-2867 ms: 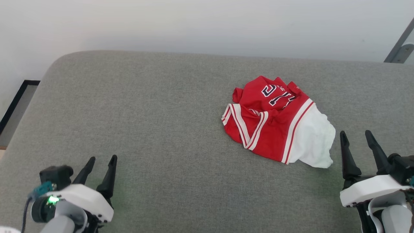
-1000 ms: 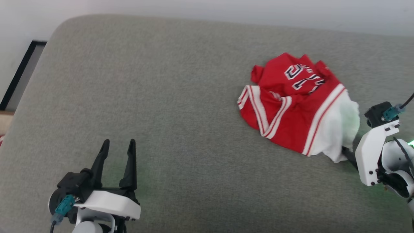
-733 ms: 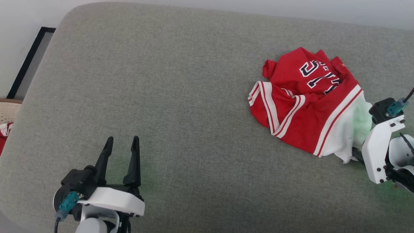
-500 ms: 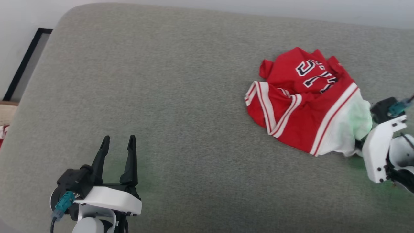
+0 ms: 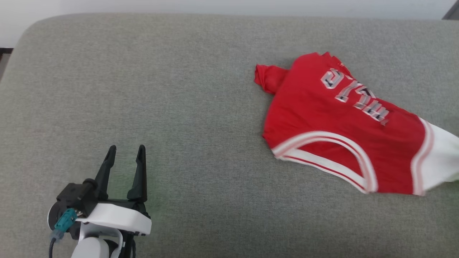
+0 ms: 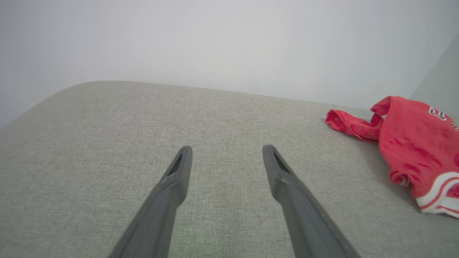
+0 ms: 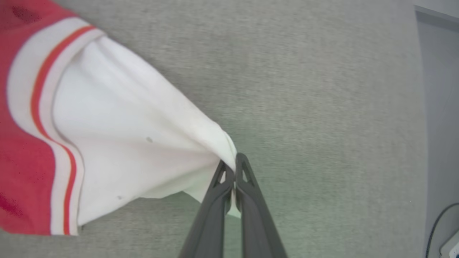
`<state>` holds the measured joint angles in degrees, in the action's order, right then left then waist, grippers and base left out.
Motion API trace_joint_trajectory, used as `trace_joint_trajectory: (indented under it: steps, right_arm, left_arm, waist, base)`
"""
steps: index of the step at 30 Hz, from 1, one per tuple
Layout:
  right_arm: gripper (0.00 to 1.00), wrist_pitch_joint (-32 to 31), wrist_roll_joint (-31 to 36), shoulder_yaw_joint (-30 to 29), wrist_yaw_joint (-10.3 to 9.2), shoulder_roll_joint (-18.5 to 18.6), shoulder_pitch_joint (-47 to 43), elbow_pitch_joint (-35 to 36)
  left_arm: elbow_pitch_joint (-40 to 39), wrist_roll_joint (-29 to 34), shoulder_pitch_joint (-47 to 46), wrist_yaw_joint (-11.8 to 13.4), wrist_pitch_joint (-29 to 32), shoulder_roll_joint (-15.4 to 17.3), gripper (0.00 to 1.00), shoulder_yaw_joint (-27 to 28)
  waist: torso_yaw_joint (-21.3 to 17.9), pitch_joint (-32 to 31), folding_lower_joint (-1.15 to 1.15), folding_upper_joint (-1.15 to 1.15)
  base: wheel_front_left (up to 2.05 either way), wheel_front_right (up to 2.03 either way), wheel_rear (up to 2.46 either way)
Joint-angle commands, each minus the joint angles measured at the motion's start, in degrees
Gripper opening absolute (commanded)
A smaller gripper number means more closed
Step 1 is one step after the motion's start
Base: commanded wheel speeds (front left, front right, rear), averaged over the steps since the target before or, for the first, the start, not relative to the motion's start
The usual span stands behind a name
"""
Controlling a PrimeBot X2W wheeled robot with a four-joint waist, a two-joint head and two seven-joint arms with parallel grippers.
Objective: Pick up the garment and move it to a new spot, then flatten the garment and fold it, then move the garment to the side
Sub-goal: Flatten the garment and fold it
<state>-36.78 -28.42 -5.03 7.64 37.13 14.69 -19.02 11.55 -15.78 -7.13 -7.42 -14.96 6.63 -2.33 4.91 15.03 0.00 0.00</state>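
Note:
The garment is a red jersey with white sleeves and striped trim, stretched out toward the right edge of the head view on the grey cushion. In the right wrist view my right gripper is shut on the tip of the garment's white sleeve, which is pulled taut and lifted off the cushion. My left gripper stands open at the lower left, well apart from the garment, nothing between its fingers. The garment's red edge lies at the right of the left wrist view.
The grey cushion ends in a rounded far edge against a pale wall. In the right wrist view the cushion's side edge drops to a grey floor, where a dark cable lies at the lower right.
My right gripper shut on the white sleeve and pulled it right and up, out of the head view. The crumpled garment has stretched out. The head camera also shifted. The left gripper stayed open.

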Motion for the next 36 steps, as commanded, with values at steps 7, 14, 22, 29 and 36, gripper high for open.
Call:
trace_joint_trajectory:
  steps: [7, 14, 22, 29, 36]
  right_arm:
    - [0.00, 2.97, 5.55, -11.26, -0.27, -0.94, -0.89, -3.55]
    - [0.00, 6.15, 11.41, -18.37, -0.27, -3.99, 0.26, -6.85]
    - [1.00, 13.11, 14.99, -21.15, -0.27, -7.31, 4.25, -7.79]
    - [1.00, 23.53, 16.75, -24.73, -0.19, -11.05, 5.78, -4.55]
    - [1.00, 28.99, 15.71, -21.90, -0.16, -16.45, 6.45, 1.86]
  left_arm:
    - [-0.30, -0.35, -1.42, -0.08, -0.32, 0.89, 1.00, -0.35]
    - [-0.32, -0.40, -1.98, -0.08, -0.32, 1.71, 1.00, -0.35]
    - [-0.92, -2.05, -5.19, -0.09, -0.32, 4.68, 1.00, -4.09]
    - [-1.63, -8.90, -14.21, -0.09, -0.15, 14.09, 1.00, -19.26]
    - [-4.04, -30.83, -30.78, -0.02, 15.17, 24.23, 1.00, -41.39]
  waist:
    - [-0.62, 1.50, 0.00, 0.00]
    - [-0.90, 2.60, 0.00, 0.00]
    - [-3.33, 3.22, 0.00, 0.00]
    - [-6.20, 2.57, 0.00, 0.00]
    - [-10.45, 3.57, 0.00, 0.00]
  base:
    - [0.00, 0.00, 0.00]
    - [0.00, 0.00, 0.00]
    - [0.00, 0.00, 0.00]
    - [0.00, 0.00, 0.00]
    - [0.00, 0.00, 0.00]
